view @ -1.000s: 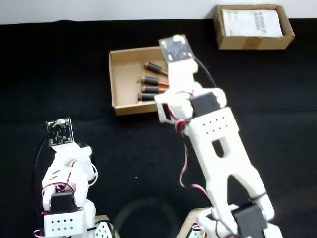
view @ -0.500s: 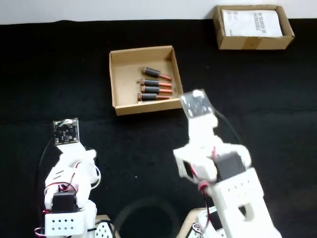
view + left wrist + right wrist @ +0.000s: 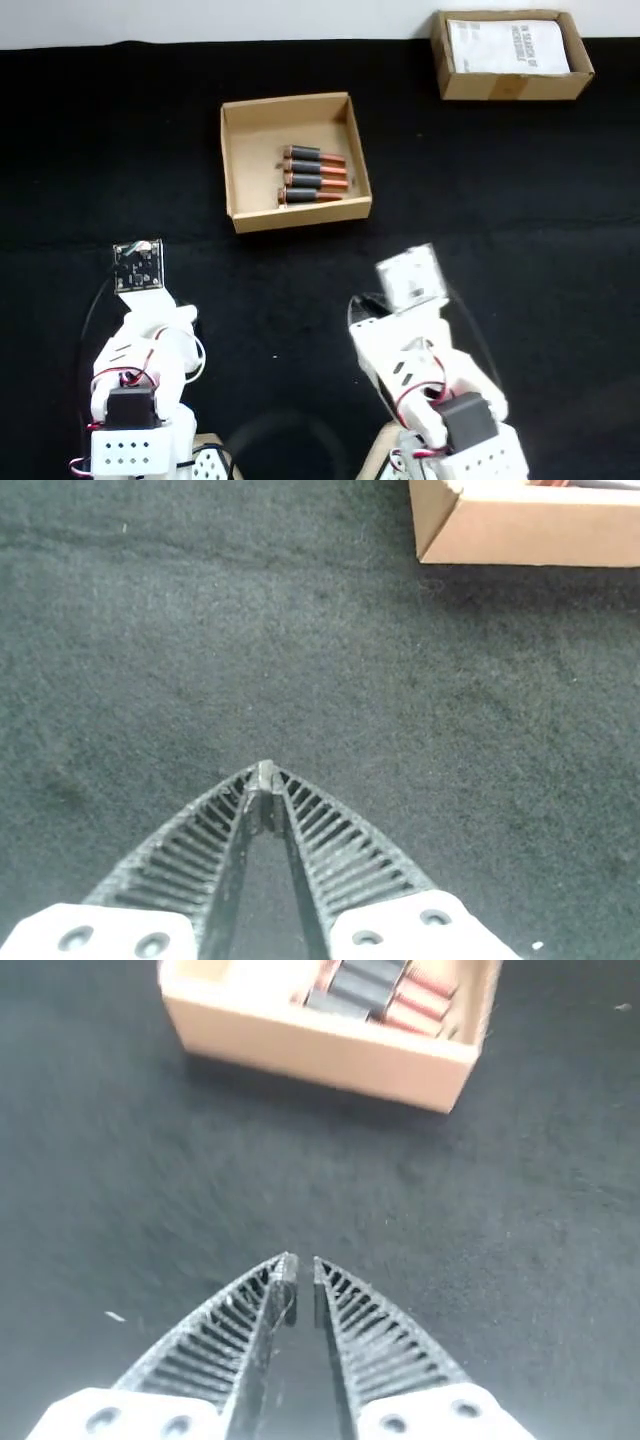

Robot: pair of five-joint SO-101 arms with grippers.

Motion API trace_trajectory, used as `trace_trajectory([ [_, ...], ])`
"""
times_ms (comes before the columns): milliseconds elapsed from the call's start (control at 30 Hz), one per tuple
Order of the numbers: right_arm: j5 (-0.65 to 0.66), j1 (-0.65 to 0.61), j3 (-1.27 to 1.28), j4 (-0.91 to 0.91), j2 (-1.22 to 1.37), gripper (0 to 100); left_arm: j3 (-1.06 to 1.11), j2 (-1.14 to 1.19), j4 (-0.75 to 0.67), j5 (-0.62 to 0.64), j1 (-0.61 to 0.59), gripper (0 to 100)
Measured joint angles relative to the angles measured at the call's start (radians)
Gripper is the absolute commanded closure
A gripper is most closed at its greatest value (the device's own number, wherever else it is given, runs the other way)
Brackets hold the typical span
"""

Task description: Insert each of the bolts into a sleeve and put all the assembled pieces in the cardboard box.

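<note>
The cardboard box (image 3: 232, 160) stands open on the black mat at the middle back. Inside it lie several assembled pieces (image 3: 315, 175), dark sleeves with copper bolt ends, side by side. My left gripper (image 3: 266, 773) hangs shut over bare mat at the front left, and a corner of the box (image 3: 530, 540) lies ahead of it. My right gripper (image 3: 300, 1262) is at the front right, drawn back from the box (image 3: 320, 1050), its tips all but shut with a slim gap and nothing between them. The pieces (image 3: 365, 982) lie beyond it in the box.
A second cardboard box (image 3: 512, 55) holding a printed sheet sits at the back right corner. Black mat covers the table between the arms and the boxes. Both arm bases stand at the front edge.
The right arm has pulled back from over the cardboard box to the front right. The pieces in the box now lie uncovered. The left arm shifted slightly.
</note>
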Motion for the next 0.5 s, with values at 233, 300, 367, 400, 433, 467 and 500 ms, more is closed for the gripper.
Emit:
trace_trajectory([
  [233,0.074,0.138,0.230,-0.095,-0.035,98.4,0.000,0.000,0.003,0.000,0.000,99],
  [300,0.077,0.181,0.232,-0.080,-0.049,98.4,0.000,0.000,0.028,0.000,0.000,99],
  [367,0.077,0.201,0.232,-0.046,-0.058,98.4,0.000,0.000,0.081,0.000,0.000,99],
  [400,0.077,0.203,0.233,-0.023,-0.066,98.4,0.000,0.000,0.101,0.000,0.000,99],
  [433,0.077,0.203,0.233,0.005,-0.072,98.4,0.000,0.000,0.114,0.000,0.000,99],
  [467,0.077,0.206,0.233,0.034,-0.080,98.4,0.000,0.000,0.121,0.000,0.000,99],
  [500,0.077,0.209,0.233,0.064,-0.084,98.4,0.000,0.000,0.126,0.000,0.000,99],
])
